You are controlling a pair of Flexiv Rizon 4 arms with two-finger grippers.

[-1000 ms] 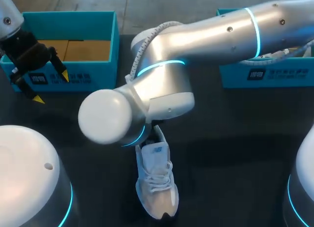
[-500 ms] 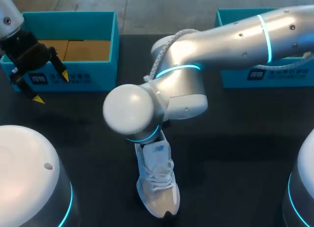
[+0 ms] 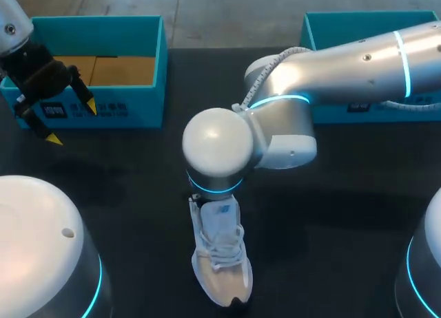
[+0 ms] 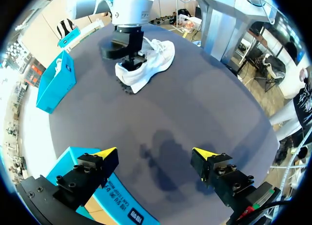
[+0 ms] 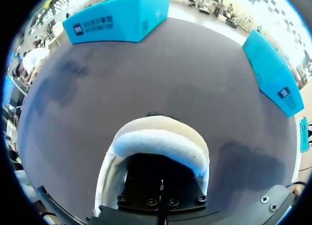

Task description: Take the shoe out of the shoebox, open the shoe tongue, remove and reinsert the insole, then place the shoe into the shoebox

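The white shoe [image 3: 220, 256] stands on its sole on the dark bench [image 3: 331, 228], toe toward the robot. It is well apart from the teal shoebox [image 3: 131, 98] at the far left, so taking it out is done and putting it back is not. The right end effector [image 4: 130, 57] is sunk into the shoe's opening at the heel, which I judge to be the tongue or insole step. No insole lies loose on the bench in any view, and I cannot see whether one is inside. With its tip buried in the shoe, I cannot tell whether this end effector, which is shut, is holding something thin. The right arm [image 3: 344, 63] covers the heel from above. The left end effector [image 3: 71, 122] hangs in front of the shoebox, spread wide and holding nothing. A second teal box [image 3: 344, 18] at the far right is partly hidden behind the right arm.
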